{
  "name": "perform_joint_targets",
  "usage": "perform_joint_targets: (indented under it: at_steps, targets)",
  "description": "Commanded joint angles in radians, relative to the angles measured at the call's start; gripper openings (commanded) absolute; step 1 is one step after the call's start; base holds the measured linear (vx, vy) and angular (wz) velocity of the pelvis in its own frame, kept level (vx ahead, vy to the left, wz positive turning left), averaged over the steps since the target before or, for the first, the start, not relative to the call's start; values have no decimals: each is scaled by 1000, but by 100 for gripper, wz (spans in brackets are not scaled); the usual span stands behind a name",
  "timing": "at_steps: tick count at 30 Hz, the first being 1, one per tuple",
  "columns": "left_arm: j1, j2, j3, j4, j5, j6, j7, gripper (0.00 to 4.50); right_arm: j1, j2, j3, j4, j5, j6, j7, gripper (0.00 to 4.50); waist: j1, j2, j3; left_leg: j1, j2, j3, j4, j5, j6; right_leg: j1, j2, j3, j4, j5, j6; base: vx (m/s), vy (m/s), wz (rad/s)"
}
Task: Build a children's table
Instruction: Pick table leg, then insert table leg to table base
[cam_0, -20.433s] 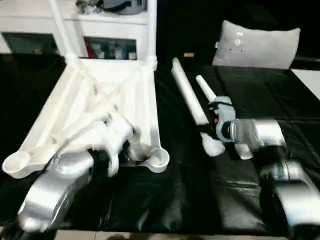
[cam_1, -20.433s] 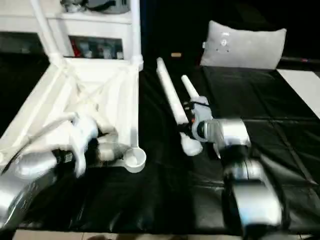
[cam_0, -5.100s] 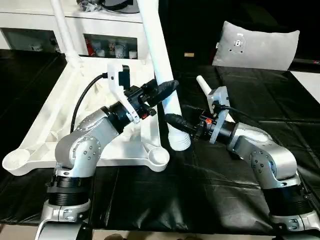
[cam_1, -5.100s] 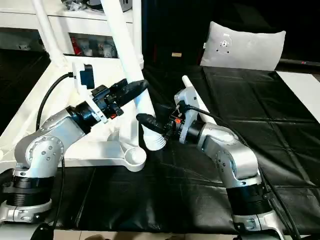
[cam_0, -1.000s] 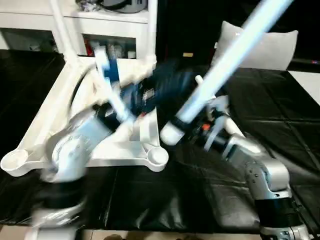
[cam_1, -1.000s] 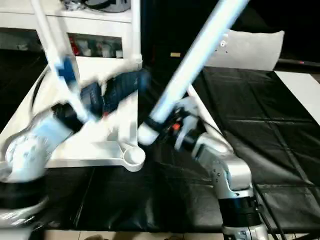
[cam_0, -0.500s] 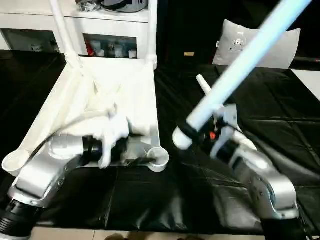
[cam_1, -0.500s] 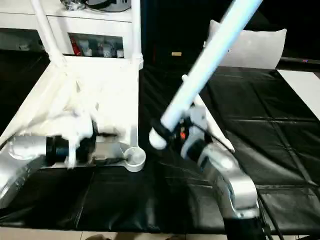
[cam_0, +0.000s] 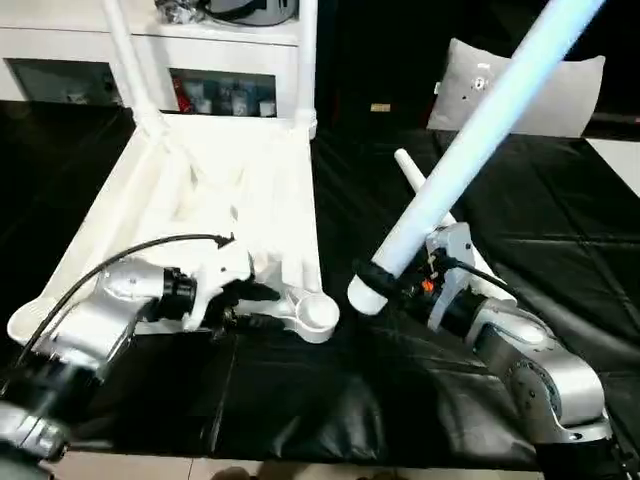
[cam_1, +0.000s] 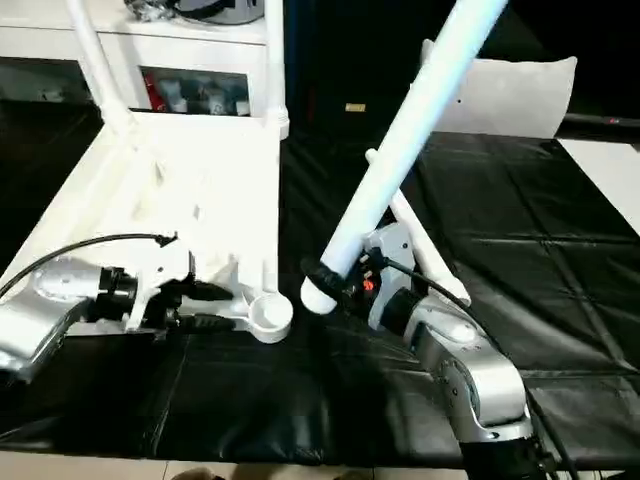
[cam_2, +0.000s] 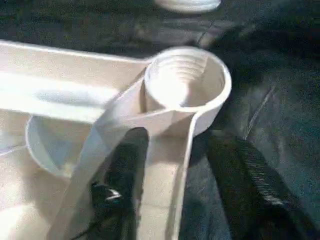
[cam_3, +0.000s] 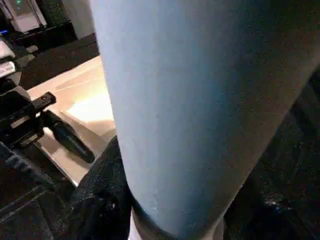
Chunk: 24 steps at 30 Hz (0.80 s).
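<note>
Black fingers of the right gripper (cam_0: 378, 281) clamp round a white tube leg (cam_0: 478, 138) just above its flared lower end; jaws about half spread, filled by the tube. Leg tilted, rising up and away to the robot's right, lower end hanging just above the black table cover (cam_0: 420, 400).

Left gripper (cam_0: 262, 306): jaws partly apart, straddling the near rim of the white plastic tabletop (cam_0: 200, 215) close to its near right corner socket (cam_2: 186, 85). In the left wrist view one finger (cam_2: 122, 185) lies inside the rim wall, the other outside over the black cover; whether they press the wall cannot be told.

Tabletop: underside up, X-ribs showing, lying on the cover at the robot's left. Two legs (cam_0: 306, 60) stand upright in its far corner sockets; near sockets empty, the threaded bore visible in the left wrist view. Another leg (cam_0: 415, 185) lies on the cover behind the right gripper.

Arms: left forearm (cam_0: 95, 325) low, reaching rightward along the near edge; right forearm (cam_0: 530, 365) angled in toward the centre.
</note>
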Motion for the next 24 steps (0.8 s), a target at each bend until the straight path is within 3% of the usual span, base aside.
perform_joint_targets:
  at_steps: [1, 12, 20, 24]
  targets:
    - [-30, 2, -21, 47, 28, -35, -31, 178, -5, -15, -4, -31, 15, 20, 6, 191, 3, 23, -66, 12, 18, 2, -80, -251, -55, 45, -57, 32, -74, -213, -175, 0, 0, 0]
    - [-99, -23, -34, 217, 96, -145, -81, 85, -7, -26, -1, -42, 27, 43, 13, 191, 13, 25, -66, 14, 22, 1, -82, -266, -61, 45, -62, 32, -75, -227, -180, 0, 0, 0]
    - [-98, -39, -34, 230, 111, -172, -92, 20, -20, -28, -5, -35, 31, 50, 11, 191, 14, 21, -62, 17, 24, -2, -85, -314, -66, 41, -65, 34, -84, -333, -160, 0, 0, 0]
    - [-92, -64, -31, 209, 111, -183, -89, 3, -47, -44, 18, -34, 14, 62, 16, 191, 14, 18, -63, 15, 24, -2, -86, -294, -65, 44, -64, 34, -81, -305, -164, 0, 0, 0]
